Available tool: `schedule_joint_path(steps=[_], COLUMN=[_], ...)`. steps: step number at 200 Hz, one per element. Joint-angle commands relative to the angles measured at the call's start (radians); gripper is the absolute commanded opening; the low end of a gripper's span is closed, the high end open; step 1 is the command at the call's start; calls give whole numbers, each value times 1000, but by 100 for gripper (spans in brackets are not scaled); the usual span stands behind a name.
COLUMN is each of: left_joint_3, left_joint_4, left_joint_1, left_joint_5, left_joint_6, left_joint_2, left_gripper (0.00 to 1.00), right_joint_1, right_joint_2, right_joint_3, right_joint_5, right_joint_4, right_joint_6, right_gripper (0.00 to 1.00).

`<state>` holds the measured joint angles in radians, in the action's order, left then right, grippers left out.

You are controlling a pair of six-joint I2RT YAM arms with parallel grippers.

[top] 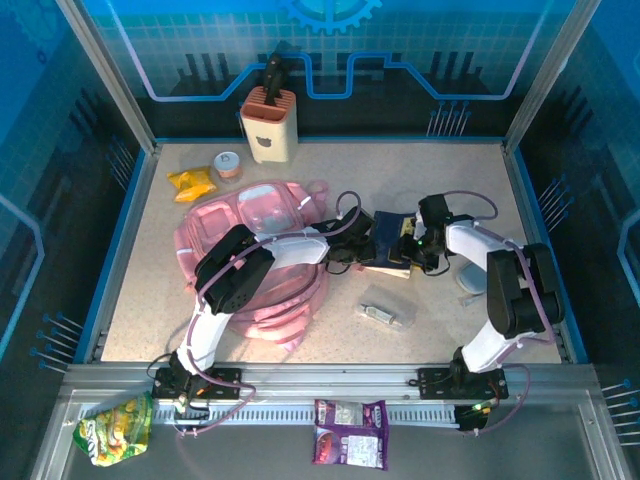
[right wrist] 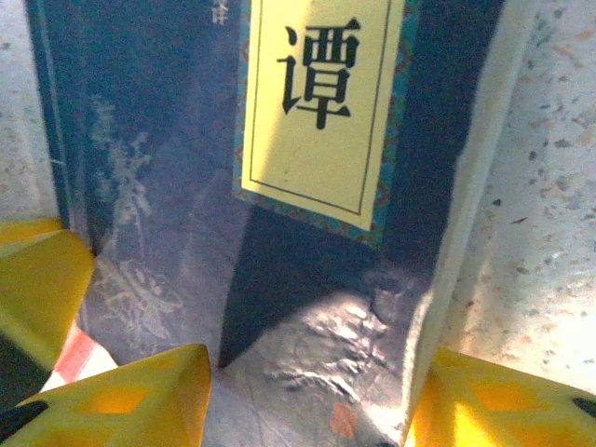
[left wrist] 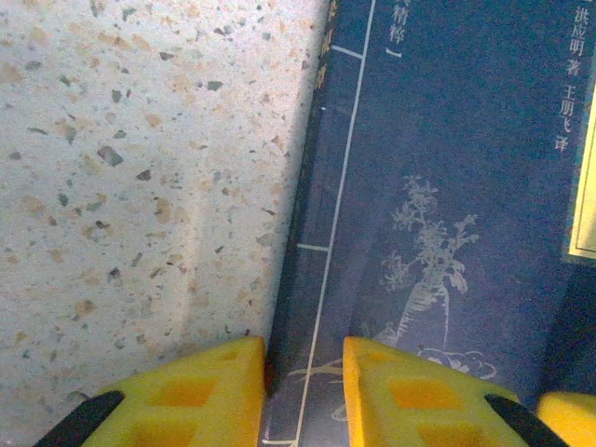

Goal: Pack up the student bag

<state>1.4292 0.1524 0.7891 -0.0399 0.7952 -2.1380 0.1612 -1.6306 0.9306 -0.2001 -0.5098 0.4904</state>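
- The pink bag [top: 268, 206] lies flat on the speckled table [top: 450, 180], left of centre in the top view. The left arm stretches across it.
- A dark blue book [top: 390, 238] lies at the centre of the frame, just right of the bag, with both grippers at it.
- The left gripper [top: 361, 250] is at the book's left edge. In its wrist view, the yellow fingers [left wrist: 186, 396] stand narrowly apart with the spine edge between them. Whether they pinch it, I cannot tell.
- The right gripper [top: 415, 248] meets the book from the right. In its wrist view, the jaws are spread wide and unclamped, with one finger [right wrist: 121, 402] over the cover and the other past the page edge.
- A knife block [top: 268, 125] stands at upper centre.
- A yellow packet [top: 192, 182] and a small tin [top: 229, 165] lie at upper left.
- A clear pouch [top: 385, 308] lies below the book.
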Motion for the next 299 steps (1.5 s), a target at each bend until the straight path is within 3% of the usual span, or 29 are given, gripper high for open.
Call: schedule_joint_path(steps=[1, 58, 156, 179, 223, 299], left_joint_3=[-30, -40, -37, -45, -121, -492], left_joint_4=[-6, 2, 4, 2, -36, -339], left_joint_1=[7, 7, 7, 6, -21, -66], left_joint_5=[19, -3, -4, -3, 8, 54], left_joint_6=[-32, -45, -47, -42, -26, 232], left_joint_2=[-26, -21, -13, 3, 155, 458], left_gripper=[29, 29, 30, 35, 43, 72], right_joint_1=[-8, -48, -86, -99, -98, -100], right_joint_2=[71, 107, 101, 105, 162, 245], right_joint_3=[46, 57, 32, 29, 29, 26], right_joint_5=[-60, -117, -209, -269, -315, -419], right_joint_4=[-24, -47, -9, 12, 26, 16], right_joint_6=[-18, -33, -10, 9, 37, 87], right_gripper=[56, 53, 19, 8, 0, 0])
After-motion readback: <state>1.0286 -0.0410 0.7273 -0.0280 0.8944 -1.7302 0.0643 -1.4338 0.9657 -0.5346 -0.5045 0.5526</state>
